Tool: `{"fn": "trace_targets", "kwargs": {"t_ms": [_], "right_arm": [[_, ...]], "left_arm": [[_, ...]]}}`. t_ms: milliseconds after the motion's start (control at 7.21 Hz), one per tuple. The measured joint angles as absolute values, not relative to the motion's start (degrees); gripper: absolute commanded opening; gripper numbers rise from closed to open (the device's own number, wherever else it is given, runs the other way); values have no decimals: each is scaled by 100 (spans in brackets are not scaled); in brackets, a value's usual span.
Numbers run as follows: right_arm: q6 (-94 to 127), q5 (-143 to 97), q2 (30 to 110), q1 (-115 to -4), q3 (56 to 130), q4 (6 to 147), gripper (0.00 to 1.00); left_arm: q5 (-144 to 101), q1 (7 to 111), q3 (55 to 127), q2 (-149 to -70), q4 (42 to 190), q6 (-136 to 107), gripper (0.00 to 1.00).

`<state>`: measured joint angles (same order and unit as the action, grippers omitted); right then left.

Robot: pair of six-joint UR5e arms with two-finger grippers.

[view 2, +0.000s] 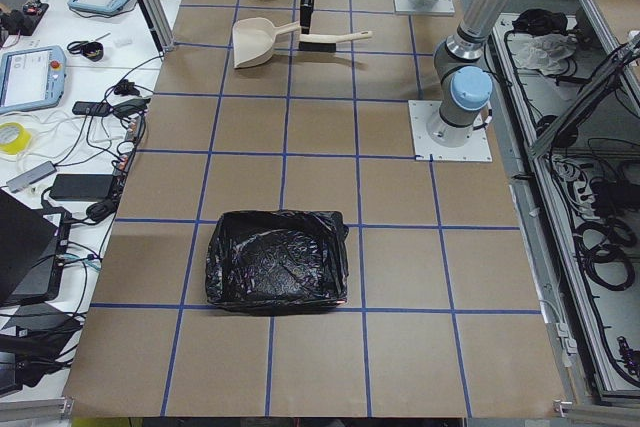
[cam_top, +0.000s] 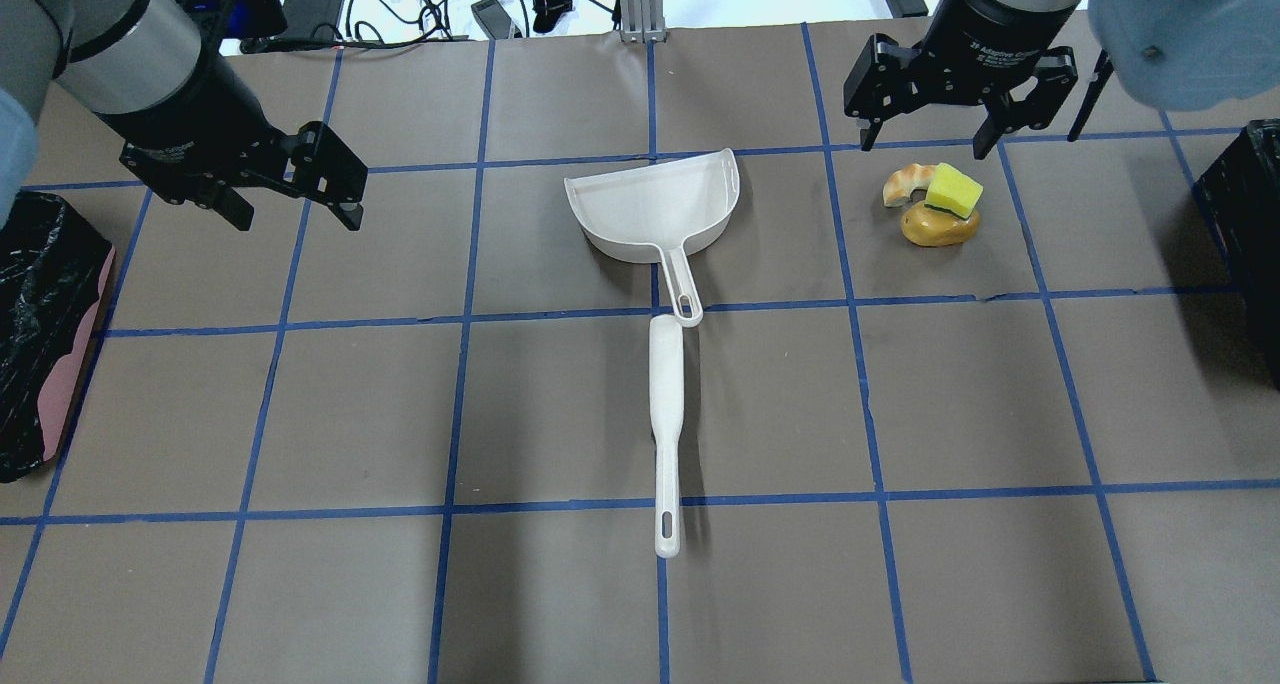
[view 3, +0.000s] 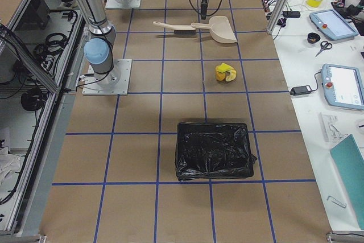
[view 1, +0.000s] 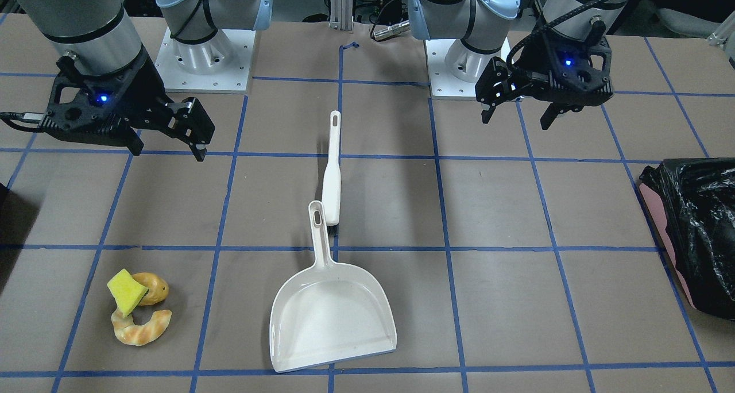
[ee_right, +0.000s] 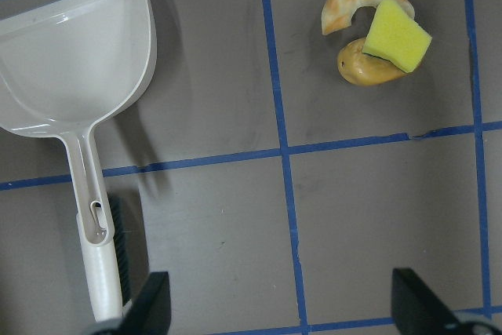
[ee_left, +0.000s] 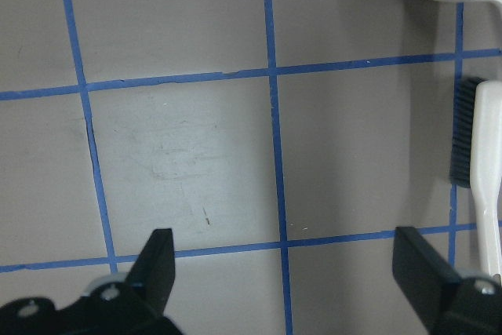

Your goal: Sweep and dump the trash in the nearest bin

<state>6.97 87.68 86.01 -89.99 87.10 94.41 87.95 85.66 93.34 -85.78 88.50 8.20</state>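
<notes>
The trash lies in one small heap: a yellow sponge wedge leans on a round bun, with a curved croissant beside them. The heap also shows in the front view, sponge, and in the right wrist view, sponge. My right gripper hangs open and empty above the table just behind the heap. A white dustpan and a white brush lie end to end at the table's middle. My left gripper is open and empty, well left of the dustpan.
A black-lined bin stands at the table's left end and another at the right end, near the trash. Blue tape lines grid the brown table. Cables and devices lie beyond the far edge.
</notes>
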Motion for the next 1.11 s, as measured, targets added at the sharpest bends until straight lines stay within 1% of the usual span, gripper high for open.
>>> {"fn": "trace_targets", "kwargs": {"t_ms": [278, 833, 1110], "right_arm": [[717, 8768, 8382, -9081, 8706, 9839, 100], [1027, 8786, 7105, -9901, 8587, 11324, 100], [1070, 8835, 6675, -10286, 8585, 11677, 97]], "left_arm": [[8801, 8558, 9332, -8578, 8855, 827, 100], [8784, 8437, 9336, -8578, 8917, 893, 100], [8778, 8434, 9353, -8608, 8973, 896, 100]]}}
